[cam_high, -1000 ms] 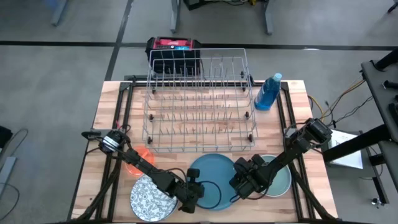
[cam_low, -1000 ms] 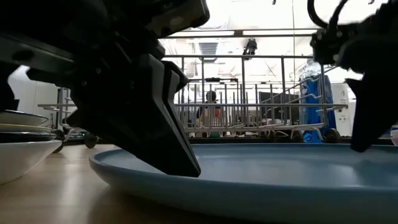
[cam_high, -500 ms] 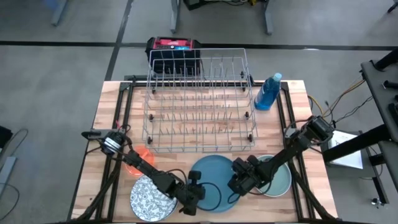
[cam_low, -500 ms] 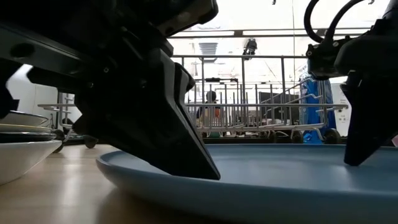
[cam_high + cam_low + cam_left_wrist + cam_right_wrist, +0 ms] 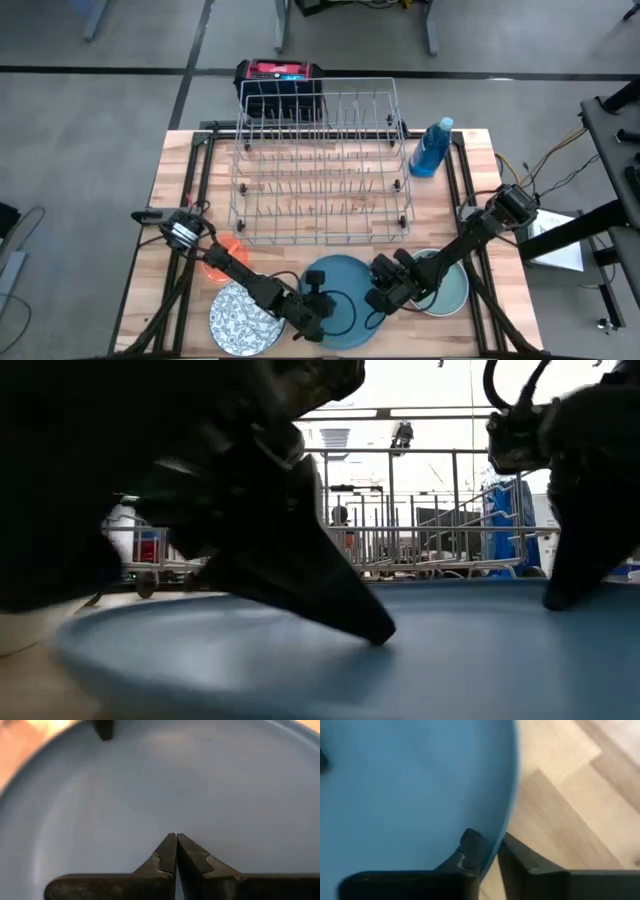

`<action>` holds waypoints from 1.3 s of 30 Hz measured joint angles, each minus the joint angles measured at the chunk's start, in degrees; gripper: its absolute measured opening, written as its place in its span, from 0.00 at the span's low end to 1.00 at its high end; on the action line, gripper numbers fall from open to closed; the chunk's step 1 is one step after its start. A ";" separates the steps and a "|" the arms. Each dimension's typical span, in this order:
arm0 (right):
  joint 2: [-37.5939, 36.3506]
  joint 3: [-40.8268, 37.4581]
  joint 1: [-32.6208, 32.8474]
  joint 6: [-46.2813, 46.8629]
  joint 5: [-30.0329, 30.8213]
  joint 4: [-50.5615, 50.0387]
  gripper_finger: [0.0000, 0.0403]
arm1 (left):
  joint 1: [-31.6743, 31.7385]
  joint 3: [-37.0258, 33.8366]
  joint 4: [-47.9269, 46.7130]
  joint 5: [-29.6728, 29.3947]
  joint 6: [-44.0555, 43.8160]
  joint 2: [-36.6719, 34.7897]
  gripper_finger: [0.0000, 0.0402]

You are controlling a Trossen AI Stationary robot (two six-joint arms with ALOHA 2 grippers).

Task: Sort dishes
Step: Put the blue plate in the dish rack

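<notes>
A round, smooth matte blue plate (image 5: 338, 290) lies at 6 o'clock on the pale wood-grain tabletop (image 5: 470, 190). The right tool (image 5: 491, 851) pinches its thin rim, one dark finger each side. The left tool (image 5: 176, 851), tips pressed shut, touches the plate's flat face.
</notes>
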 joint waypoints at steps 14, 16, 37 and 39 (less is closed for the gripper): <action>-4.37 0.01 0.12 -2.71 6.16 -3.37 0.00 | 0.18 3.17 0.81 -4.35 6.59 -3.85 0.00; -6.07 -0.01 0.16 -4.13 8.00 -3.96 0.00 | 0.16 4.42 0.42 -4.29 9.23 -5.00 0.00; -11.55 7.96 6.14 -33.61 39.20 -7.57 0.00 | -2.02 8.46 -23.82 -12.09 1.16 -28.36 0.07; -11.55 8.58 7.20 -36.96 42.65 -7.54 0.00 | -1.99 7.93 -26.56 -12.12 -2.44 -28.82 0.12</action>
